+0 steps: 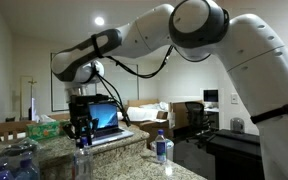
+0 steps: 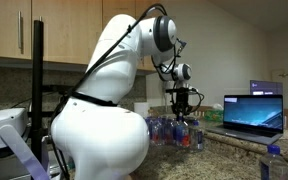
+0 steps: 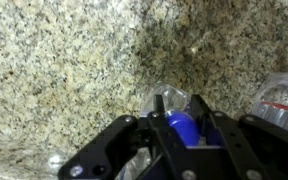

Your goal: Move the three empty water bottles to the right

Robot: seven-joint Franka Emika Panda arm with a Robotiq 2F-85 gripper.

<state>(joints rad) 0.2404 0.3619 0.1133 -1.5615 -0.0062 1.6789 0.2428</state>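
My gripper [image 3: 178, 101] is shut on the blue cap [image 3: 183, 126] of a clear water bottle [image 3: 168, 97], which hangs above the granite counter. In both exterior views the gripper [image 1: 81, 133] [image 2: 184, 108] points straight down in front of the laptop in the first and left of it in the second, with the held bottle [image 1: 81, 161] under it. A second bottle [image 1: 163, 150] [image 2: 274, 161] with a blue cap stands alone, apart from the gripper, near the counter's edge. More clear bottles stand in a pack beside the held one.
An open laptop [image 1: 106, 118] [image 2: 254, 110] sits behind the gripper. The pack of bluish clear bottles stands close beside the held bottle. A green box [image 1: 44, 128] stands further back. Clear plastic [image 3: 284, 100] shows at the wrist view's right edge.
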